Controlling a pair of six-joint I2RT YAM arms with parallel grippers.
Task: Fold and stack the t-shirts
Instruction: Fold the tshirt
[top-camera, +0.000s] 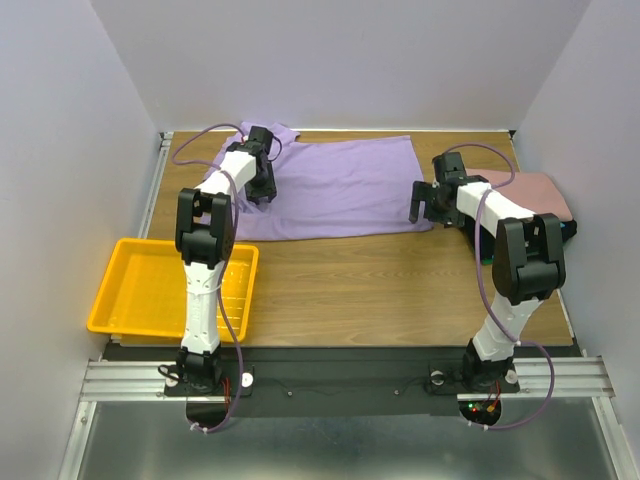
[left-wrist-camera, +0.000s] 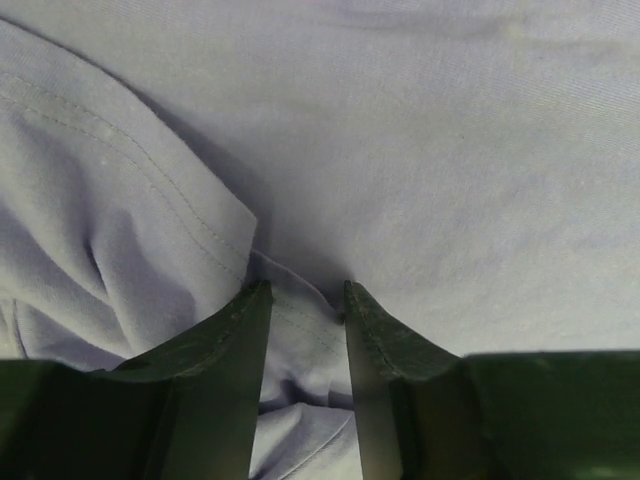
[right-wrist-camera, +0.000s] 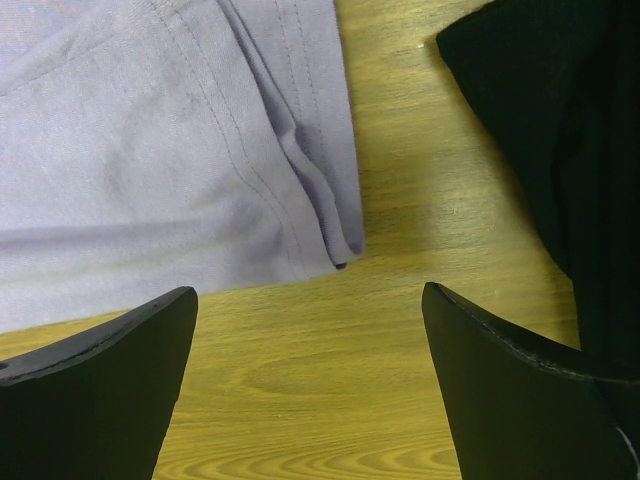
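Lavender t-shirt (top-camera: 340, 185) spread flat on the wooden counter (top-camera: 380, 290) | left hand (left-wrist-camera: 305, 290) over its left sleeve side, narrow, closing on a raised ridge of its cloth | right hand (right-wrist-camera: 310, 300) wide, empty, just off its near right corner above bare wood | pink shirt (top-camera: 530, 190) folded to its right, black shirt (right-wrist-camera: 550, 130) there too | yellow tray (top-camera: 120, 300) off its near left

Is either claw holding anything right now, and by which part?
Left claw holds nothing yet, closing on the purple shirt at a bunched fold by its sleeve. Right claw is open, holding nothing.
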